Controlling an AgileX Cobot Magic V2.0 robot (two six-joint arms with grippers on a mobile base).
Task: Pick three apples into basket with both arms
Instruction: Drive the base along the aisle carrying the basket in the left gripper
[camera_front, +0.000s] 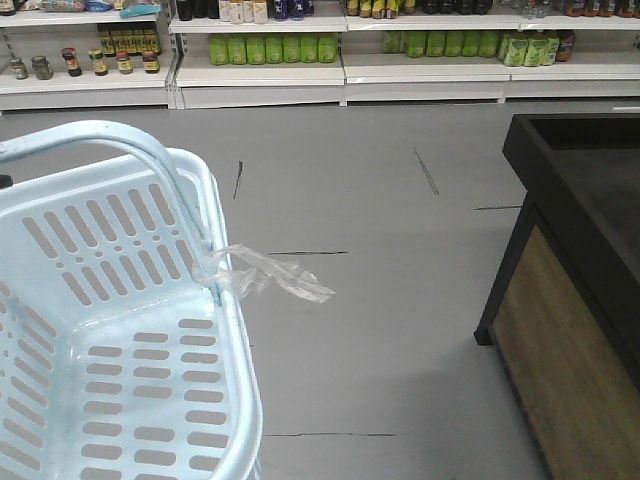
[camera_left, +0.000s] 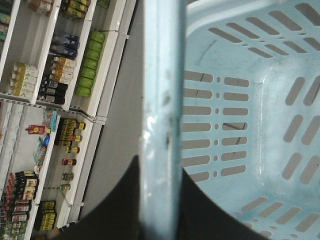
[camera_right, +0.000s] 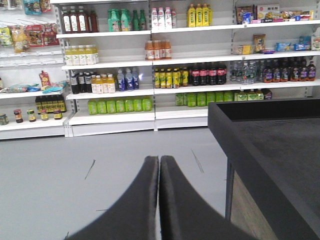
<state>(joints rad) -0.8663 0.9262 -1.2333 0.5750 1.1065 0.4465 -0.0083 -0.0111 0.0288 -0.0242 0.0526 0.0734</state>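
The pale blue basket (camera_front: 120, 330) fills the lower left of the front view, empty, with a clear plastic scrap (camera_front: 270, 275) tied to its rim. Its hoop handle (camera_front: 150, 160) arches over it. In the left wrist view my left gripper (camera_left: 161, 200) is shut on the basket's handle (camera_left: 161, 100), one black finger on each side of the bar, with the slotted basket inside (camera_left: 250, 125) to the right. My right gripper (camera_right: 159, 162) is shut and empty, held over the grey floor. No apples are in view.
A black display table with wooden sides (camera_front: 580, 260) stands at the right, also in the right wrist view (camera_right: 270, 145). White shelves of bottles and jars (camera_front: 320, 50) line the far wall. Grey floor (camera_front: 370, 250) lies between.
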